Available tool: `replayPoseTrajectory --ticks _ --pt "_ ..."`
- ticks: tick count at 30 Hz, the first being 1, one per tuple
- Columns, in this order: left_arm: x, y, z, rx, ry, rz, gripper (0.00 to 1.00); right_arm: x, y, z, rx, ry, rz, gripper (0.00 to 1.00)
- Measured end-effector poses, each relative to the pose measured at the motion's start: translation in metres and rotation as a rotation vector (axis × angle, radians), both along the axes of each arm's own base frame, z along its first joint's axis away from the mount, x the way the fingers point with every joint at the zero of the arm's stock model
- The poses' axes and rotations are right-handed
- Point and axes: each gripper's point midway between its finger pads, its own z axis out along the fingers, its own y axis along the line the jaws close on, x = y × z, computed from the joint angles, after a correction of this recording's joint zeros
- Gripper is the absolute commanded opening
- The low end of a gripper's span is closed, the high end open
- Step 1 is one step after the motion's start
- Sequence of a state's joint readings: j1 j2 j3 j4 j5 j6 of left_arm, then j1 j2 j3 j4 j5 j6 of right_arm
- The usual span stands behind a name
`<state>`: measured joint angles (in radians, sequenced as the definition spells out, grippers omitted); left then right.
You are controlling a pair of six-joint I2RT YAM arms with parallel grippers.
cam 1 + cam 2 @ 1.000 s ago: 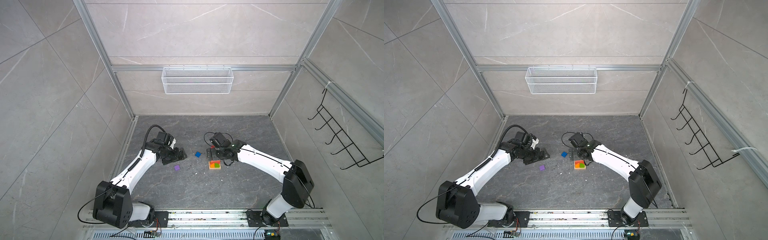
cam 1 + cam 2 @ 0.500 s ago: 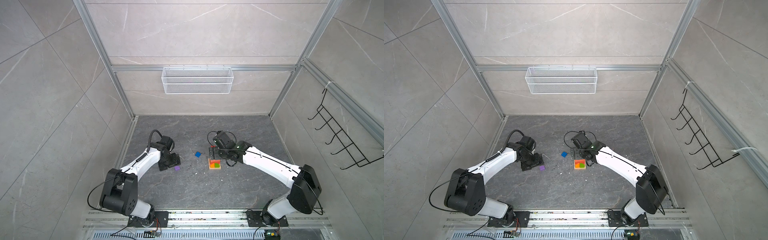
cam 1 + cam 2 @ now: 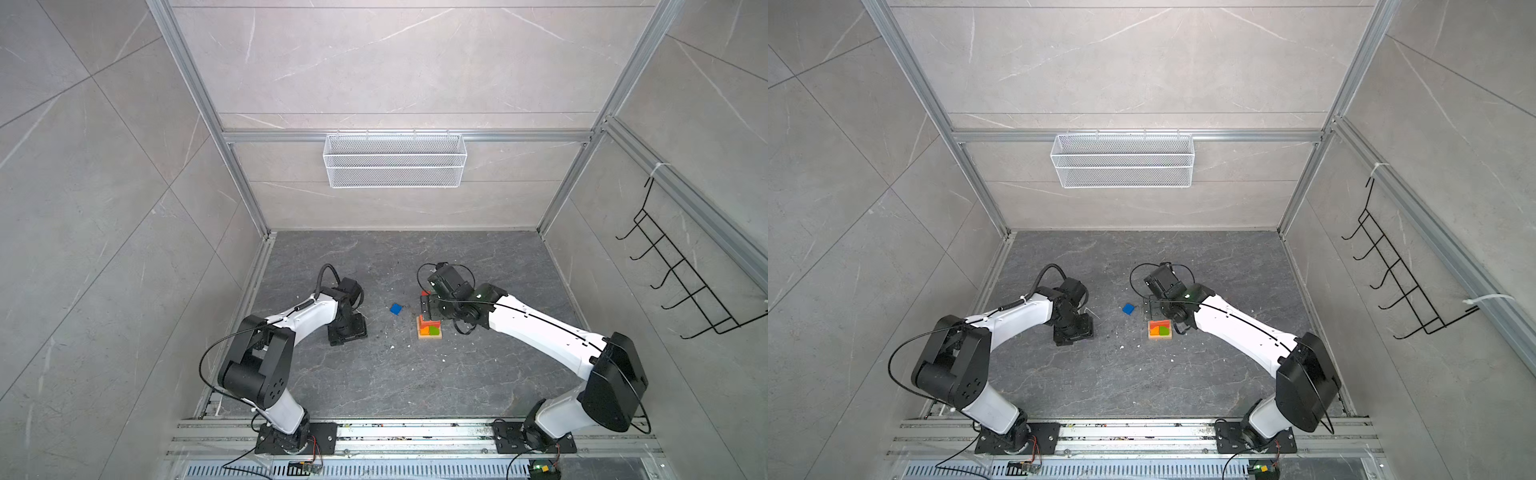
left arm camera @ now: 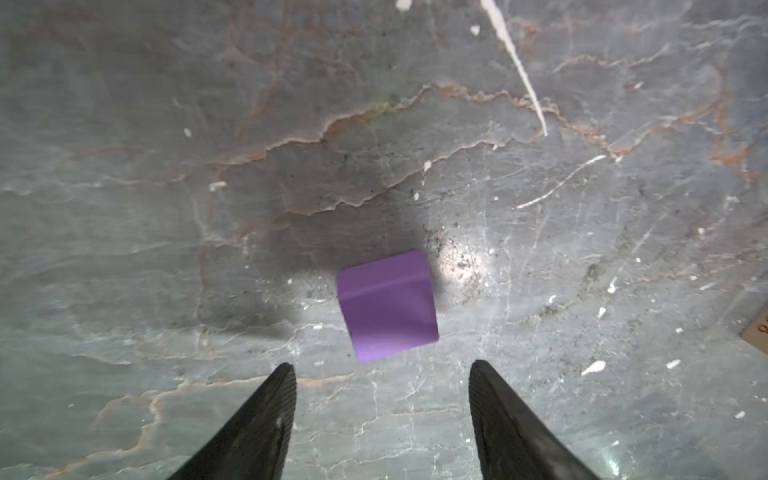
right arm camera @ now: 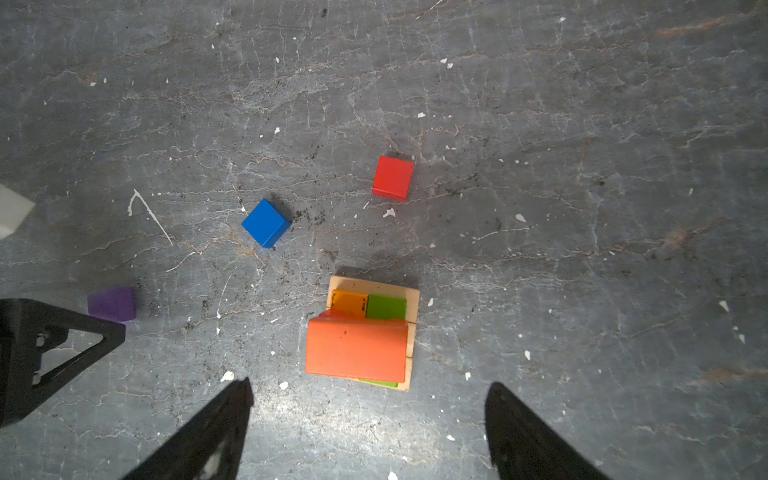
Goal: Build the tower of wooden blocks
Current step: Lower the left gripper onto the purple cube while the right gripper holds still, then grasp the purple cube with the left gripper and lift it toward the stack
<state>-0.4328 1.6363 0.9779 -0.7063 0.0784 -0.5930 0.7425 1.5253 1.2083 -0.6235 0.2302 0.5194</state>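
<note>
The tower (image 5: 411, 291) is a tan base with an orange block (image 5: 350, 303) and a green block (image 5: 386, 306) on it, and a red-orange bar (image 5: 356, 349) across them; it shows in both top views (image 3: 429, 330) (image 3: 1160, 329). My right gripper (image 5: 369, 386) hangs open above it (image 3: 430, 309), holding nothing. A blue cube (image 5: 266, 222) (image 3: 396, 308) and a red cube (image 5: 392, 178) lie loose nearby. The purple cube (image 4: 388, 305) sits just beyond the tips of my open left gripper (image 4: 382, 368), not between them. In the top views my left gripper (image 3: 347, 328) hides it.
The dark stone floor (image 3: 374, 374) carries white flecks and scratches. A white wire basket (image 3: 395, 160) hangs on the back wall and a black hook rack (image 3: 681, 286) on the right wall. Rails (image 3: 415, 432) run along the front edge.
My left gripper has swung down over the purple cube, covering it in the top views, and its jaws have narrowed. The right gripper has shifted only slightly above the tower.
</note>
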Motion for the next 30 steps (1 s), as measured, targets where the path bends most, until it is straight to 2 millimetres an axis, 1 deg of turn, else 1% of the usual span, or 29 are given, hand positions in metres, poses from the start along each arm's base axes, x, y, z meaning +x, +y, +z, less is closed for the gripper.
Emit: replayPoseTrajectory --ticks 6,12,14,15,16,19,21,22,23,26,30 --pt "0.009 0.002 -0.006 0.034 -0.002 0.005 0.58 -0.001 -0.001 -0.002 -0.003 0.004 0.000 0.84" --pt "0.018 0.006 -0.007 0.074 -0.019 0.008 0.52 -0.002 -0.002 -0.005 -0.008 0.010 0.001 0.84" --pt "0.019 0.006 -0.008 0.079 -0.021 0.009 0.47 -0.003 -0.002 -0.006 -0.010 0.011 0.001 0.84" --pt "0.020 0.006 -0.008 0.082 -0.021 0.009 0.42 -0.003 -0.002 -0.006 -0.009 0.011 0.000 0.84" --pt "0.021 0.006 -0.009 0.086 -0.021 0.009 0.39 -0.003 -0.003 -0.006 -0.010 0.012 0.000 0.84" --pt "0.022 0.007 -0.010 0.097 -0.022 0.006 0.37 -0.003 -0.003 -0.006 -0.010 0.012 0.001 0.83" --pt "0.022 0.006 -0.010 0.101 -0.024 0.003 0.30 -0.003 -0.003 -0.006 -0.010 0.012 0.001 0.83" --pt "0.022 0.005 -0.010 0.102 -0.025 0.000 0.29 -0.003 -0.003 -0.006 -0.010 0.012 0.001 0.83" --pt "0.022 0.004 -0.009 0.101 -0.027 -0.003 0.25 -0.003 -0.003 -0.006 -0.010 0.012 0.001 0.83" --pt "0.020 -0.002 -0.008 0.100 -0.031 -0.023 0.24 -0.003 -0.003 -0.006 -0.011 0.012 0.001 0.83" --pt "0.020 -0.024 0.000 0.087 -0.056 -0.078 0.24 -0.003 -0.003 -0.005 -0.010 0.008 -0.001 0.82"
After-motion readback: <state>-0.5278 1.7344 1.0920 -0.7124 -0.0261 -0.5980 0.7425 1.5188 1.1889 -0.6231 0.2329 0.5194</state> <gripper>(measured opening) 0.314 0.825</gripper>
